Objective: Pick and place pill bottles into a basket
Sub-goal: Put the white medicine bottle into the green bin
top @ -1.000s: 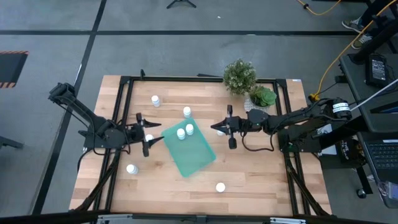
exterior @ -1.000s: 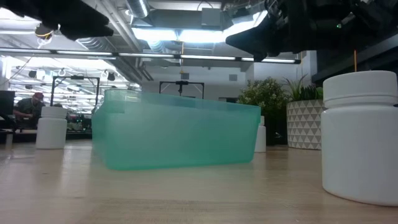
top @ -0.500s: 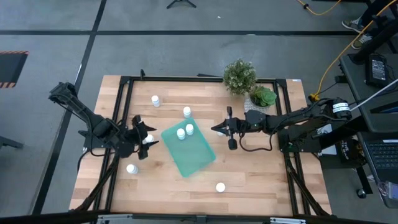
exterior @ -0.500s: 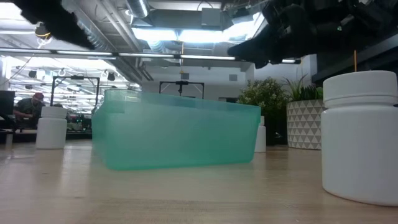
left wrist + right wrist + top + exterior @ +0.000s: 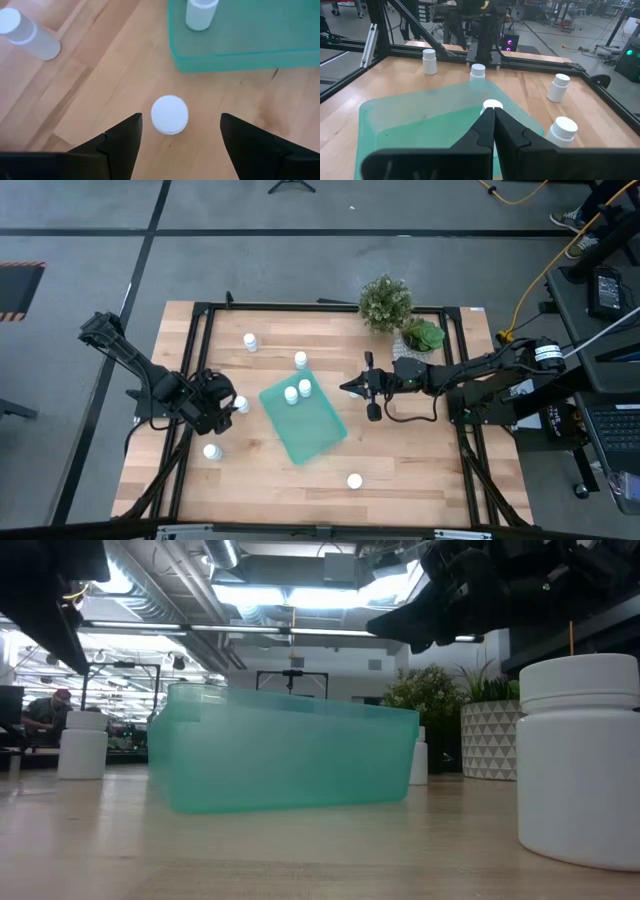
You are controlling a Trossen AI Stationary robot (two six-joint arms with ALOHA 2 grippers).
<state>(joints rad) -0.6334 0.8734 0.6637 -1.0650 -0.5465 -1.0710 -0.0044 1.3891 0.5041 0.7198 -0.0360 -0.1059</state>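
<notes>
The teal basket (image 5: 303,421) lies mid-table with two white pill bottles (image 5: 291,394) standing in it. Other pill bottles stand on the wood: one (image 5: 240,404) just left of the basket, one (image 5: 300,360) at its far corner, others at the far left (image 5: 249,341), near left (image 5: 211,451) and near edge (image 5: 354,480). My left gripper (image 5: 181,116) is open and tipped down over the bottle (image 5: 170,114) left of the basket, with a finger on either side and apart from it. My right gripper (image 5: 347,388) is shut, hovering right of the basket.
Two potted plants (image 5: 385,302) (image 5: 422,335) stand at the table's far right. Black frame rails (image 5: 192,360) run along the table's sides. In the low view a bottle (image 5: 580,760) stands close to the camera on the right. A person (image 5: 45,712) sits far off in the room.
My left gripper has tipped from about level to pointing steeply down and rolled, drawing back a little toward the table's left, so its open fingers now stand over the bottle beside the basket. The bottles and the basket have stayed in place.
</notes>
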